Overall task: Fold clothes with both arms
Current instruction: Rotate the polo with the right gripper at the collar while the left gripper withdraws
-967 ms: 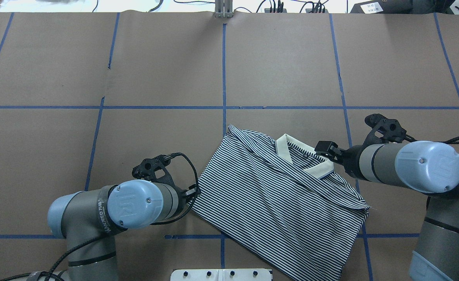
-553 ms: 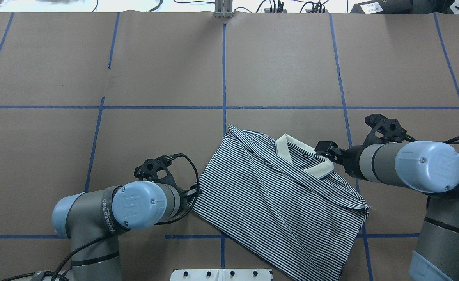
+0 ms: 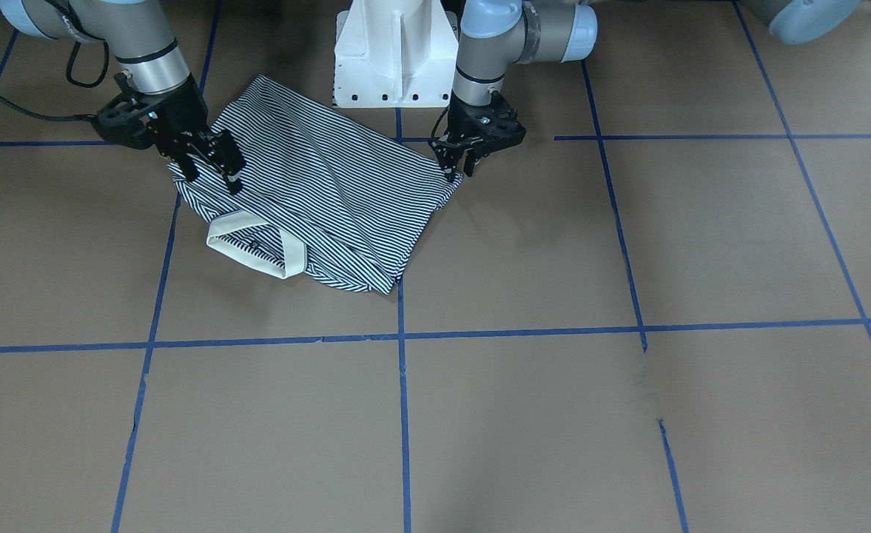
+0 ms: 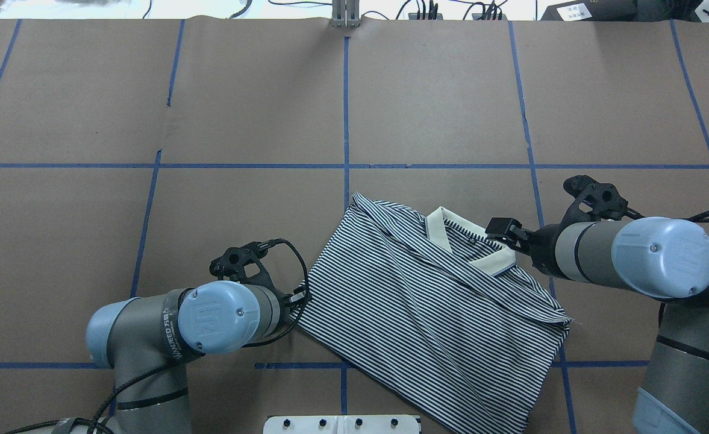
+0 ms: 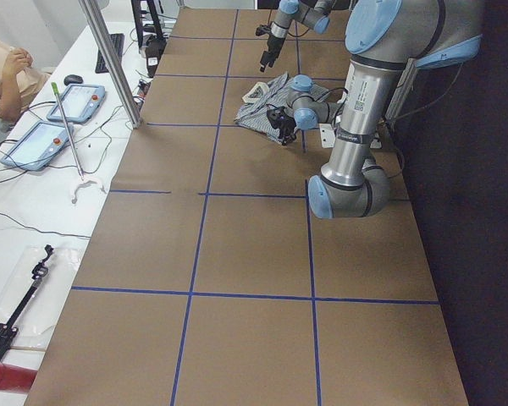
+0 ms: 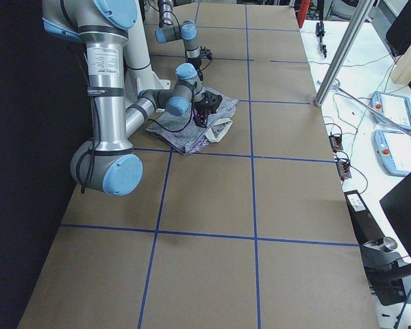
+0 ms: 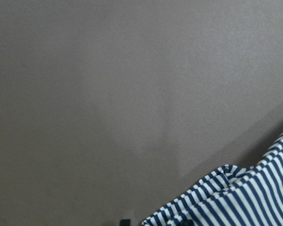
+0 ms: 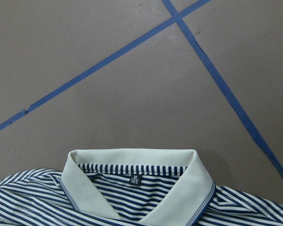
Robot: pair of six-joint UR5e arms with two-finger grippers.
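The striped polo shirt [image 4: 432, 313] lies folded and slanted on the brown table, near the robot, with its cream collar [image 4: 499, 260] toward my right arm. It also shows in the front view [image 3: 324, 200]. My left gripper [image 4: 300, 298] is low at the shirt's left corner. In the front view, my left gripper [image 3: 459, 172] has its jaws apart around that corner's edge. My right gripper [image 3: 213, 178] is open well above the fabric beside the collar [image 3: 257, 248]. The right wrist view shows the collar [image 8: 132, 157] and size label, with no fingers in view.
The white pedestal base [image 3: 394, 66] stands right behind the shirt. Blue tape lines [image 4: 346, 108] divide the brown table. In the left view past the table's edge are tablets [image 5: 42, 139] on a white bench.
My left arm's elbow and wrist have shifted slightly right toward the shirt. The shirt and my right arm have not visibly moved.
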